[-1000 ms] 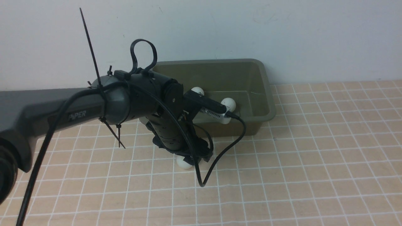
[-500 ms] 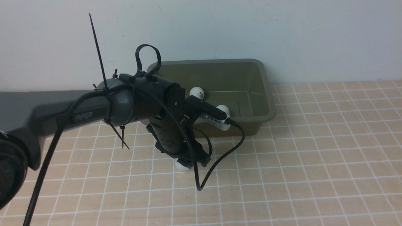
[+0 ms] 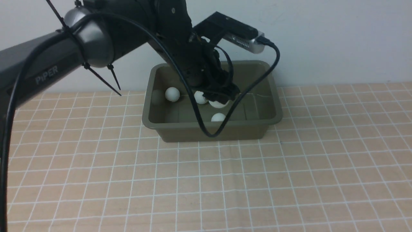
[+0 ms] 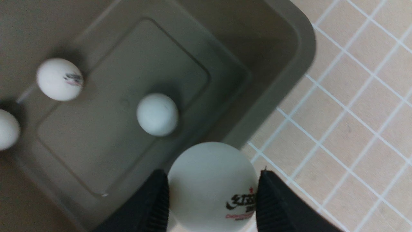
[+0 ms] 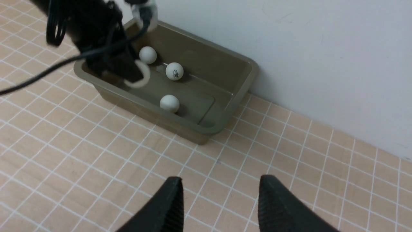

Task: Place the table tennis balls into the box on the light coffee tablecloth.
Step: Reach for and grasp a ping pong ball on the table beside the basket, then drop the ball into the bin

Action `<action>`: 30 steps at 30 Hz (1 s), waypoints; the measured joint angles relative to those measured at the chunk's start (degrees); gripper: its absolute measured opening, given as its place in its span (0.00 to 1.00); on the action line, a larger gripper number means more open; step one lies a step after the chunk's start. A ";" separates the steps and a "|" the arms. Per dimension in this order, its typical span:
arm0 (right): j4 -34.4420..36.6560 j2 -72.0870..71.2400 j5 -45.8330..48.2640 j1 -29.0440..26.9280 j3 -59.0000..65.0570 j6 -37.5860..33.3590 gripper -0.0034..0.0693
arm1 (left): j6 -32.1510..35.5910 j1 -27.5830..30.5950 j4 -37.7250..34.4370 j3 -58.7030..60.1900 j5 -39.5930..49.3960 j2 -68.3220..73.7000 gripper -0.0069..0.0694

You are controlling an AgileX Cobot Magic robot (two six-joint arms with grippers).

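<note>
Up off the cloth (image 3: pixel 206 180) and over to the box (image 3: pixel 180 130) goes the left arm since a second ago: then its claw was low in front of the box with a ball under it, now the left claw (image 3: pixel 220 98) hangs above the inside of the box. Nearest the robot, the right claw (image 5: pixel 220 206) waits over bare cloth, jaws apart and empty, well short of the box. Past the front wall, the left claw grips the last ball (image 4: pixel 209 183) on both sides, printed mark showing, so what remains is the drop. To do it well I judge the claw should first move a little further in, since the wrist view lines the ball up close to the front wall of the box. It should also sink lower before the jaws part, because so light a ball bounces, and keep the hanging cable (image 3: pixel 225 124) off the rim. Beneath the claw, the nearest ball (image 3: pixel 219 117) rests just behind the front wall, almost under the held one. A second ball (image 3: pixel 200 97) lies just to its left and further back. A third ball (image 3: pixel 172 94) sits further left, near the back wall.
</note>
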 joint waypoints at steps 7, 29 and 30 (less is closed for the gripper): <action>0.00 0.00 0.75 0.00 0.00 0.00 0.47 | 6.91 7.07 1.40 -1.13 -4.70 6.52 0.46; -10.13 -3.85 -4.61 0.00 0.11 2.32 0.47 | -2.03 8.11 2.51 -15.44 18.94 -9.92 0.51; -11.60 -4.98 -4.61 0.00 0.11 2.83 0.47 | -2.03 8.11 1.40 -15.48 19.06 -10.79 0.47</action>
